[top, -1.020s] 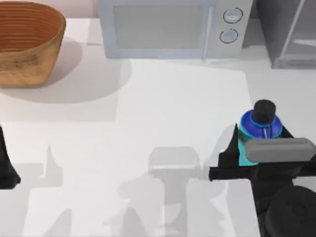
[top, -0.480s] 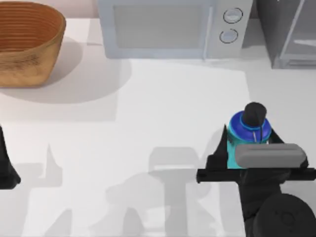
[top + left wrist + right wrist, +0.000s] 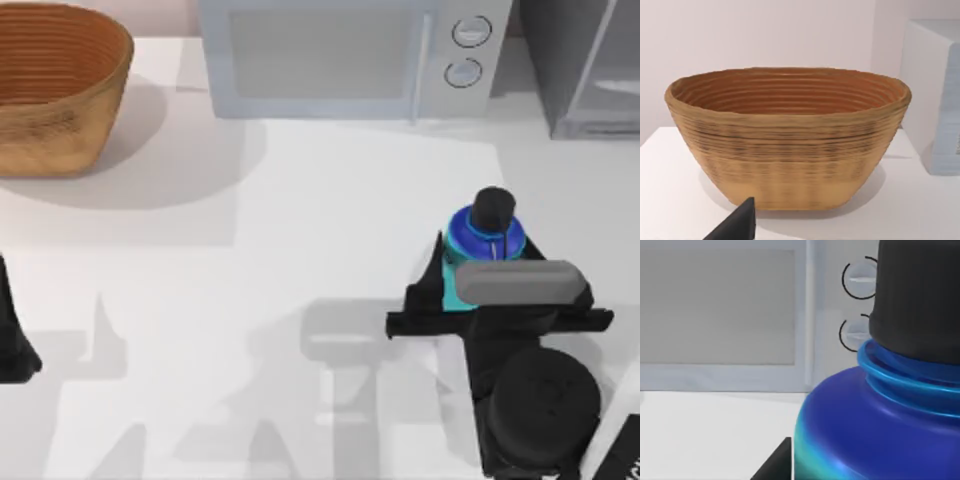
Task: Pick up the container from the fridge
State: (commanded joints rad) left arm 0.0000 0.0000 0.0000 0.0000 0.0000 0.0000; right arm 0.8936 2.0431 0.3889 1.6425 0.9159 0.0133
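Table: one white, flat table [image 3: 330, 200] carrying everything, with grey arm shadows along its near edge; a pale pinkish wall stands behind it.
Microwave: one light-grey boxy microwave [image 3: 340, 55] with two round knobs, at the table's far edge, centre.
Fridge: one dark grey boxy fridge [image 3: 585, 65] with a pale glassy front panel, in the far right corner, just beside the microwave.
Basket: one brown woven oval basket [image 3: 55, 85], far left, upright.
Arms: two black AgileX arms.
Right pincer: [image 3: 487, 262] at the table's right side, well in front of the fridge, its fingers closed around the container's cyan lower part.
Container: one small round blue container [image 3: 485, 238] with a black cap, upright, outside the fridge.
Left pincer: [image 3: 12, 335] parked at the table's left edge; whether it is open I cannot tell.
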